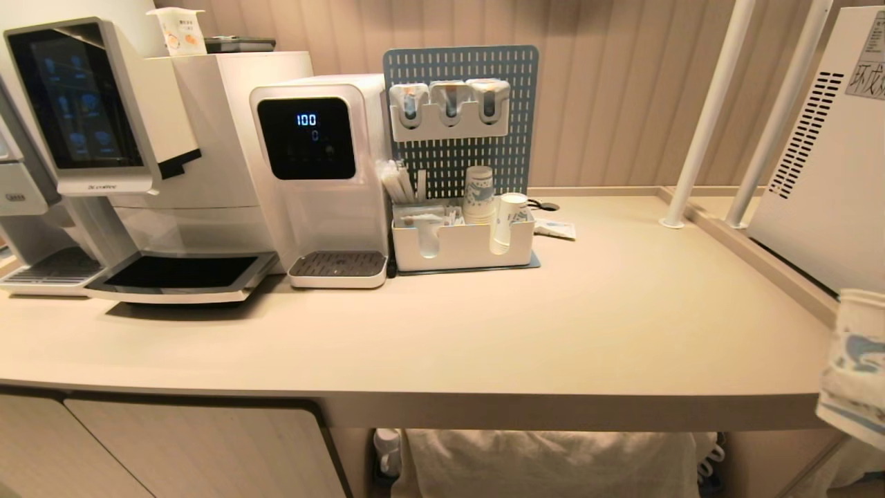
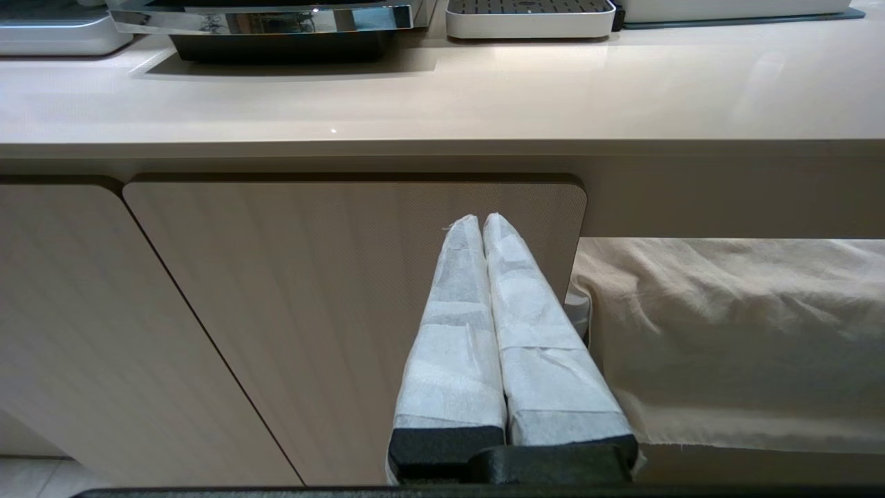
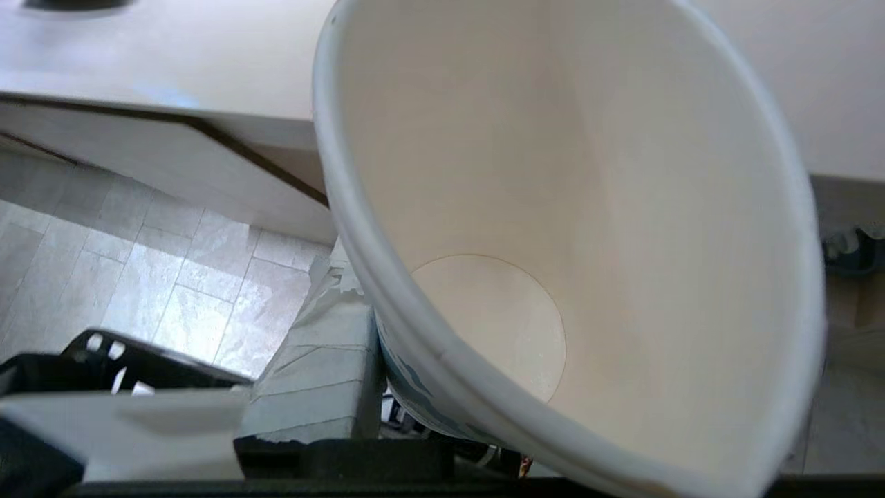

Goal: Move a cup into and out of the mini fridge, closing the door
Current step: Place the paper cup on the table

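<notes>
Beige laminate fills most of what I see: the counter [image 1: 553,325] runs across the head view with cabinet doors [image 2: 332,311] beneath it and a pale cloth [image 2: 740,332] hanging in the open bay under its right half. At the far right of the counter stands a big white appliance [image 1: 830,159] with vent slots down its side and two white poles [image 1: 712,111] in front of it; I cannot tell from here whether that is the mini fridge, and no glass door shows in any view. On the left sit a coffee machine [image 1: 138,138] with a dark screen and, beside it, a white water dispenser [image 1: 321,173] whose display reads 100. Next comes a grey-blue pegboard [image 1: 460,117] with a white organiser tray [image 1: 463,249] at its foot, holding a nested stack of cups [image 1: 478,194].

My right gripper [image 3: 442,422] holds the cup [image 3: 574,228] by its lower wall, one taped finger [image 3: 325,373] pressed against the blue-printed side; the cup is empty and I look straight into its mouth. In the head view the cup [image 1: 857,360] shows at the right edge, beyond the counter's front corner, with the tiled floor [image 3: 138,277] below it.

My left gripper [image 2: 482,228] hangs in front of the cabinet doors under the counter's edge, its two wrapped fingers [image 2: 449,346] pressed together with nothing between them.
</notes>
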### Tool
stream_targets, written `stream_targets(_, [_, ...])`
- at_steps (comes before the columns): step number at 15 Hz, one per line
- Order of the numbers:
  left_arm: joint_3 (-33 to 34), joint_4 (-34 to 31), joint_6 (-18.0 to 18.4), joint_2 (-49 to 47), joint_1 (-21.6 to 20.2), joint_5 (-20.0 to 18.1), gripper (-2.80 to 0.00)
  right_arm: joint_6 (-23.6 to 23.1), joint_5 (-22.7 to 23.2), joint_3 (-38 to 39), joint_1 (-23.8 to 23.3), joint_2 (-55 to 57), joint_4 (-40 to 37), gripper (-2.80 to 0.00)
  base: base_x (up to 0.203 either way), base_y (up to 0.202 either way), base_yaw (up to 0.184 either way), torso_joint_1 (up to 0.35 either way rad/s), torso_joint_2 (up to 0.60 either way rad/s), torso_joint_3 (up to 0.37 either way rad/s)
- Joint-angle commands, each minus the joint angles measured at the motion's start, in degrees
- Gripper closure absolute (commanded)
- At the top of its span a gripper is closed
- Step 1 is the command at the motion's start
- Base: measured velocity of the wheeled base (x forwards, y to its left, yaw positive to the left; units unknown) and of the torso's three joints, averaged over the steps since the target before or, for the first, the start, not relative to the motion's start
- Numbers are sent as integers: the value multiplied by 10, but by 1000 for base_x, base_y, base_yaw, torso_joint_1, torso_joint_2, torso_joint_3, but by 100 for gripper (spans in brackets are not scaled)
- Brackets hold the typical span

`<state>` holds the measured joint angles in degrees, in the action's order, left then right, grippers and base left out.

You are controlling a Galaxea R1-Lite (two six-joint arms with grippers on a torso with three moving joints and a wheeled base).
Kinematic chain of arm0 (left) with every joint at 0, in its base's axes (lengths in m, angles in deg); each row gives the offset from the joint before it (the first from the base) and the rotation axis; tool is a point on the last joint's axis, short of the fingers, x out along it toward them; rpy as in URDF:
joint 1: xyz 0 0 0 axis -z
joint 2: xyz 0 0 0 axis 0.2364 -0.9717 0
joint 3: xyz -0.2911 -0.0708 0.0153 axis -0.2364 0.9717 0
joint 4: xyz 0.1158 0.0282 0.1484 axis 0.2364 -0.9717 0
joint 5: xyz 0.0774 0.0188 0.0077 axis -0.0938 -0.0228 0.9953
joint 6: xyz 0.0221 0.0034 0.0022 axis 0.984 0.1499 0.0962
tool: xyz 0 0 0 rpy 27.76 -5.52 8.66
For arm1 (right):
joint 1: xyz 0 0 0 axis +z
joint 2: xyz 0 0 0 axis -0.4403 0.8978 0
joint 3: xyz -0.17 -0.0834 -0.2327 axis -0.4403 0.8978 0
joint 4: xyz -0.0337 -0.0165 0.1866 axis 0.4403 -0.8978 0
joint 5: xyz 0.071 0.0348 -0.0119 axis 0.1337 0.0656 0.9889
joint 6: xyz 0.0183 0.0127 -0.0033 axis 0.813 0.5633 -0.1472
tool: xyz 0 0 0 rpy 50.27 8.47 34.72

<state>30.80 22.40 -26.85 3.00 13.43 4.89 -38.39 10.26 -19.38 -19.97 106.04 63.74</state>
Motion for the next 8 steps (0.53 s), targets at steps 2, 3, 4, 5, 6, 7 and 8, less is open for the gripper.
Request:
stream_targets(2, [1,0,0,-1,0,0,0,-1,-20,1,-11,183,92,0,0,0,0,0,0,0])
stream_targets(3, [1,0,0,-1,0,0,0,-2,-34,3,-12,232,130,0,0,0,0,0,0,0])
stream_targets(4, [1,0,0,-1,0,0,0,-2,-48,3,-13,281,165,0,0,0,0,0,0,0])
stream_targets(5, [1,0,0,-1,0,0,0,-2,-63,-1,-14,331,201,0,0,0,0,0,0,0])
stream_targets(6, [0,0,0,-1,0,0,0,-3,-74,-7,-15,380,240,0,0,0,0,0,0,0])
stream_targets(7, [1,0,0,-1,0,0,0,-3,-82,-16,-15,422,277,0,0,0,0,0,0,0])
stream_targets(8, [1,0,0,-1,0,0,0,-5,-89,-26,-15,465,325,0,0,0,0,0,0,0])
